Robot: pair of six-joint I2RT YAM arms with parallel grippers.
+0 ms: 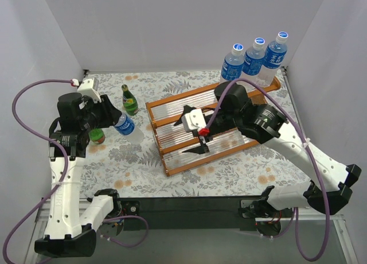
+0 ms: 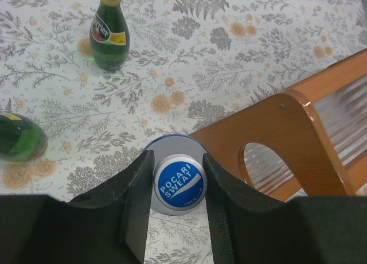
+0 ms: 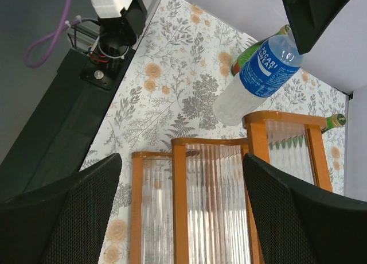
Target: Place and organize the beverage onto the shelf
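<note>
Left claw (image 2: pixel 177 182) clamps a clear bottle (image 1: pixel 127 127).
Its cap sits between the fingers (image 2: pixel 136 186); right claw (image 3: pixel 183 209) gapes wide above the shelf (image 1: pixel 157 139).

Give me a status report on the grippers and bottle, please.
Left gripper shut on clear blue-labelled plastic bottle beside orange-brown wooden rack. Right gripper open above rack. Nothing between bottle and rack.

Largely hidden behind left arm (image 1: pixel 69 123), cropped in left wrist view: dark green glass bottle (image 1: pixel 98 136), standing upright. Concealed there beneath own cap: body of clear plastic blue-labelled bottle (image 2: pixel 179 183).
</note>
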